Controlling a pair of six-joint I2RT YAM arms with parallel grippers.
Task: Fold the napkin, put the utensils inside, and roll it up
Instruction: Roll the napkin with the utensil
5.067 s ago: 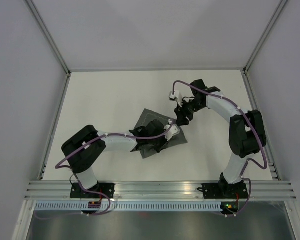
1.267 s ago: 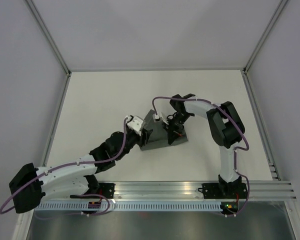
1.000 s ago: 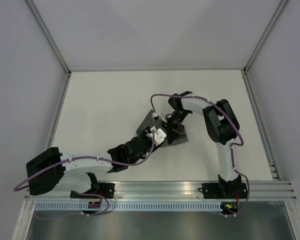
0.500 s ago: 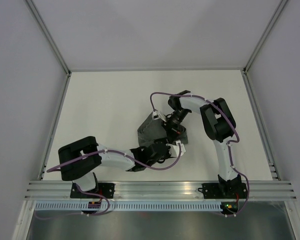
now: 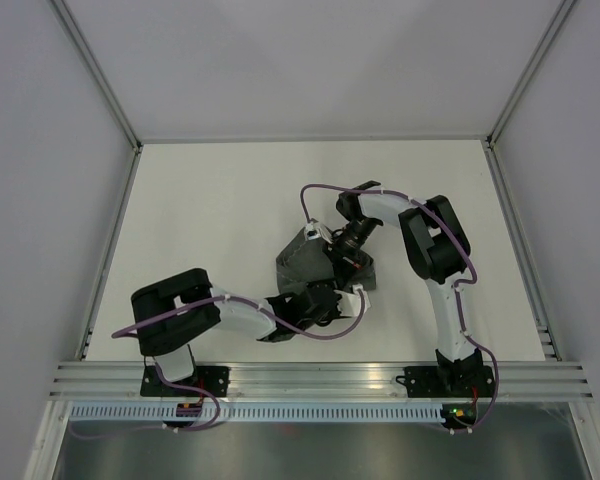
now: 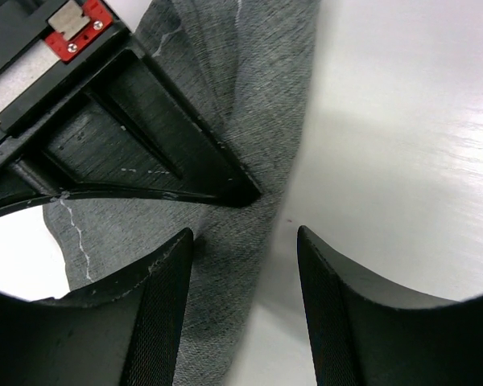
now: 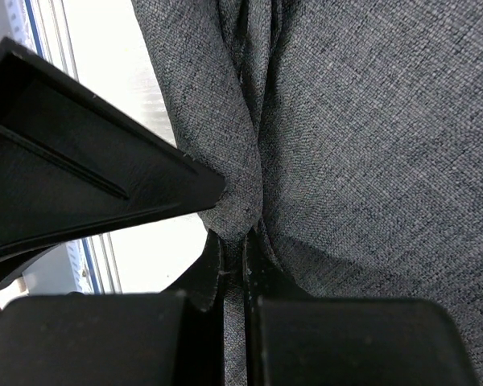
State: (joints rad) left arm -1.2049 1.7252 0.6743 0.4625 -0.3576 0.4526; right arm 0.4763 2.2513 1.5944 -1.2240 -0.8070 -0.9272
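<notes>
The dark grey napkin (image 5: pixel 300 262) lies bunched in the middle of the table. My right gripper (image 5: pixel 347 264) is shut on a raised fold of it; in the right wrist view the fold (image 7: pixel 243 211) runs down between the closed fingers (image 7: pixel 213 277). My left gripper (image 5: pixel 332 289) is open at the napkin's near right edge. In the left wrist view its fingers (image 6: pixel 157 310) straddle the cloth's edge (image 6: pixel 241 265), one over the napkin (image 6: pixel 270 88) and one over bare table, just below the right gripper's black fingers (image 6: pixel 149 149). The utensils are out of view.
A white tabletop (image 5: pixel 210 200) is enclosed by pale walls and metal frame posts (image 5: pixel 95 75). An aluminium rail (image 5: pixel 320 380) with both arm bases runs along the near edge. The left arm's finger (image 7: pixel 80 173) shows at the upper left of the right wrist view.
The left arm has swung from the napkin's left side round to its near right edge, gripper open. The right gripper has kept its hold on the fold, barely moving.
</notes>
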